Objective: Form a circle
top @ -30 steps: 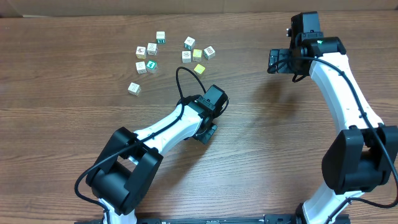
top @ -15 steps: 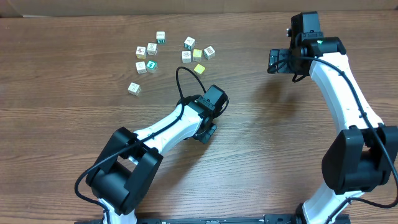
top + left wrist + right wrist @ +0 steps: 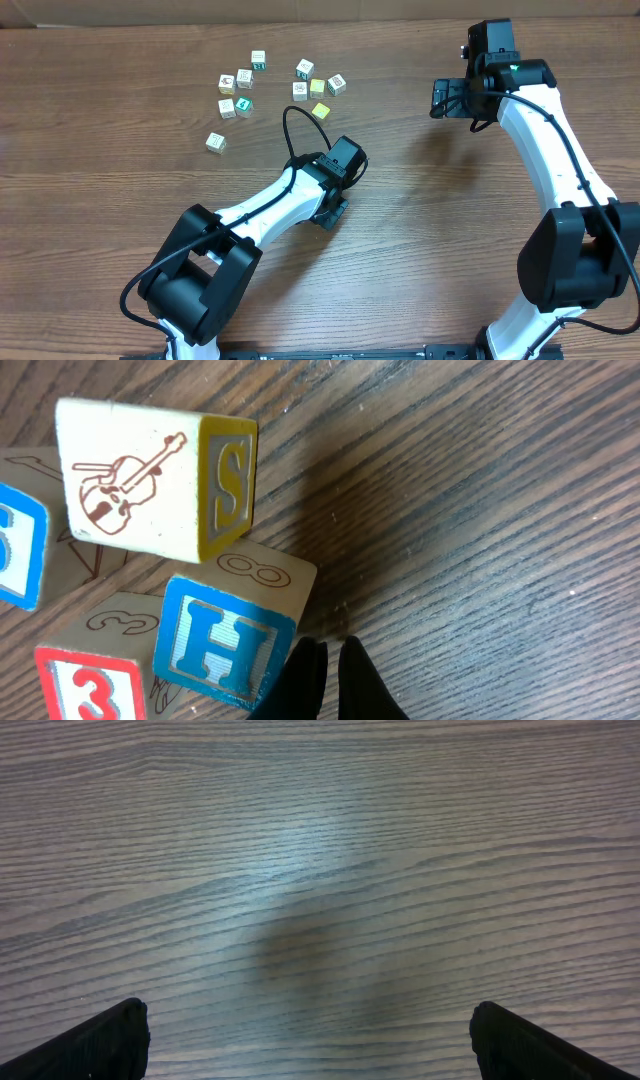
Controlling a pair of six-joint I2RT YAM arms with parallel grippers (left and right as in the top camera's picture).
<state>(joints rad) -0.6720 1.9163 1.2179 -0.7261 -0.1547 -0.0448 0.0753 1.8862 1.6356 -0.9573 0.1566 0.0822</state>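
Close up in the left wrist view, the circle is a tight cluster of small cubes: a cream-white cube (image 3: 130, 485) with a violin and a yellow S side, a blue H cube (image 3: 225, 645), a red 3 cube (image 3: 85, 680) and a blue cube (image 3: 18, 545) cut off by the left edge. My left gripper (image 3: 328, 652) is shut and empty, its tips right beside the H cube's corner. From overhead the left gripper (image 3: 333, 205) and its arm hide this cluster. My right gripper (image 3: 310, 1040) stands wide open over bare wood, at the far right (image 3: 450, 98).
Several loose cubes lie scattered at the back left of the wooden table (image 3: 120, 150), among them a yellow cube (image 3: 320, 110), a teal-green cube (image 3: 244, 104) and a lone white cube (image 3: 215, 142). A black cable loops above the left wrist (image 3: 300, 125).
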